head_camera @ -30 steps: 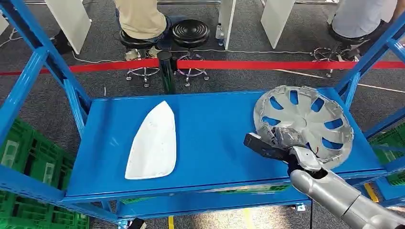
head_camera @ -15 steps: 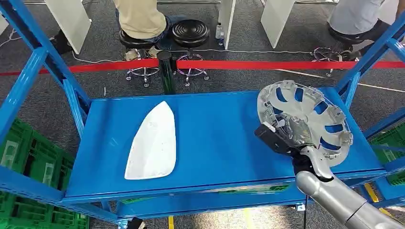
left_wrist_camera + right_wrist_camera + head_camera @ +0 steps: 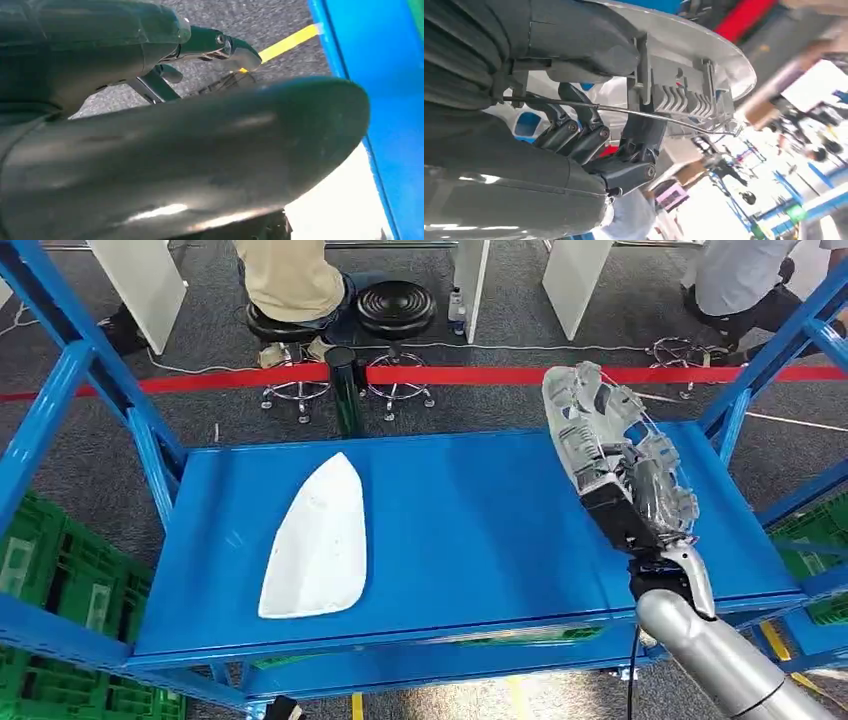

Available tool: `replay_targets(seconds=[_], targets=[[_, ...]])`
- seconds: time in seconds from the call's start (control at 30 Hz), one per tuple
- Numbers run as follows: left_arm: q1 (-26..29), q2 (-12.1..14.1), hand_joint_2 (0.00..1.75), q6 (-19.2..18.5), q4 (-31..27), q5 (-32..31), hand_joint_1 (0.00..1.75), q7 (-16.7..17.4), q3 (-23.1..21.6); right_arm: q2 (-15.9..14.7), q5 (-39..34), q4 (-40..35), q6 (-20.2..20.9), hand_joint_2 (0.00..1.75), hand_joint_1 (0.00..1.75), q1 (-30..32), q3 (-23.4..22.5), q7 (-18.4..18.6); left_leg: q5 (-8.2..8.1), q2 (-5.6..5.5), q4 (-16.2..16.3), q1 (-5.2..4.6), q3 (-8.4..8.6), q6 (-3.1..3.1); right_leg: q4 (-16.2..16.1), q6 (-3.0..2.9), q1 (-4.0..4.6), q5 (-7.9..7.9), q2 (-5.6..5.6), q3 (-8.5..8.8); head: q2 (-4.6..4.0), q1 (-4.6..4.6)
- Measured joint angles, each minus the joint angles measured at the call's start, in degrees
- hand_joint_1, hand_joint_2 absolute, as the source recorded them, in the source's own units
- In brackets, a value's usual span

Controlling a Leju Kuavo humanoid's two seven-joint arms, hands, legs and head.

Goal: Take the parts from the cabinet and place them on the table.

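Right hand (image 3: pixel 640 525) grips the silver hubcap (image 3: pixel 610 445) — tilted on edge — no legible writing.

A white panel (image 3: pixel 318 538) lies on the shelf (image 3: pixel 460 510), left of the raised hubcap (image 3: pixel 620 455).

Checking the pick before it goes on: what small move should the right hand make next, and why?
Probably draw the round silver plastic wheel cover back off the blue metal shelf: the right hand grips it, tilted up nearly on edge.
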Motion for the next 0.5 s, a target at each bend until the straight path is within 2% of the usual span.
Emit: replay_targets(seconds=[0.13, 0.17, 0.27, 0.33, 0.43, 0.5], targets=[[0.00, 0.00, 0.00, -0.15, 0.00, 0.00, 0.00, -0.41, 0.00, 0.70, -6.82, -3.45, -0.13, 1.75, 1.75, 1.20, -3.38, -4.18, -0.01, -0.01, -0.01, 0.00, 0.00, 0.00, 0.00, 0.00, 0.00, 0.00, 0.00, -0.01, 0.00, 0.00], [0.00, -0.02, 0.00, -0.13, 0.00, 0.00, 0.00, -0.44, 0.00, 1.05, -9.53, -4.06, -0.50, 1.75, 1.75, 1.67, -4.22, -6.37, -0.01, -0.03, -0.01, 0.01, 0.00, 0.00, 0.00, -0.01, 0.01, -0.01, 0.00, -0.01, 0.00, -0.02], [0.00, -0.04, 0.00, 0.00, 0.00, 0.00, 0.00, -0.46, 0.00, 3.35, -25.13, -6.14, -0.17, 1.75, 1.75, 3.48, -7.81, -17.37, -0.03, -0.07, -0.02, 0.01, 0.01, -0.04, 0.00, -0.03, 0.01, -0.03, -0.02, -0.01, 0.00, 0.04], [0.00, -0.07, 0.00, 0.09, 0.00, 0.00, 0.00, -0.52, 0.00, 4.90, -35.92, -7.23, 2.80, 1.75, 1.75, 4.33, -10.45, -22.54, -0.05, -0.08, -0.03, 0.02, 0.04, -0.06, 0.00, -0.06, 0.01, -0.04, -0.01, 0.00, 0.00, -0.02], [0.00, -0.15, 0.00, 0.15, 0.02, 0.00, 0.00, -0.61, 0.00, 6.84, -43.06, -8.06, 5.80, 1.75, 1.75, 5.41, -13.68, -25.51, -0.05, -0.23, -0.03, 0.02, 0.04, -0.06, 0.00, -0.10, 0.00, -0.07, -0.06, 0.01, 0.00, 0.00], [0.00, -0.17, 0.00, 0.15, 0.00, 0.00, 0.00, -0.68, 0.00, 8.04, -49.60, -8.24, 9.25, 1.75, 1.75, 6.04, -15.61, -27.76, -0.05, -0.29, -0.03, 0.02, 0.04, -0.06, 0.00, -0.10, 0.00, -0.07, -0.06, 0.02, 0.00, 0.02]])
